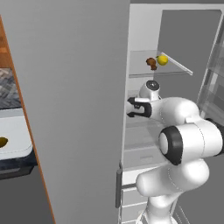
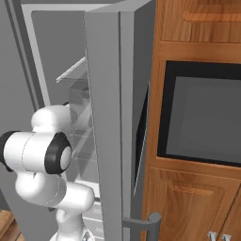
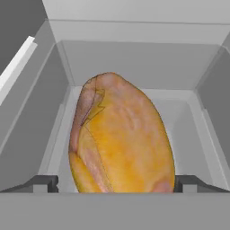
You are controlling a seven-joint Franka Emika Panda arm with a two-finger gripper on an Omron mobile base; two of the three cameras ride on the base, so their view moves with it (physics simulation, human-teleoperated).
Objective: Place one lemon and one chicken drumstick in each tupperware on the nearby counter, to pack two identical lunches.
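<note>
Left base view shows a tall grey fridge with its door swung open, and the white arm reaching into the compartment. At the far left sits a pale grey-white shallow tupperware tray on the black glossy counter. A golden-brown chicken drumstick looms in the hand view, lying in a grey fridge compartment between the tips of the gripper, whose jaws stand wide apart. On a glass shelf above, a yellow round lemon sits beside a small brown item.
</note>
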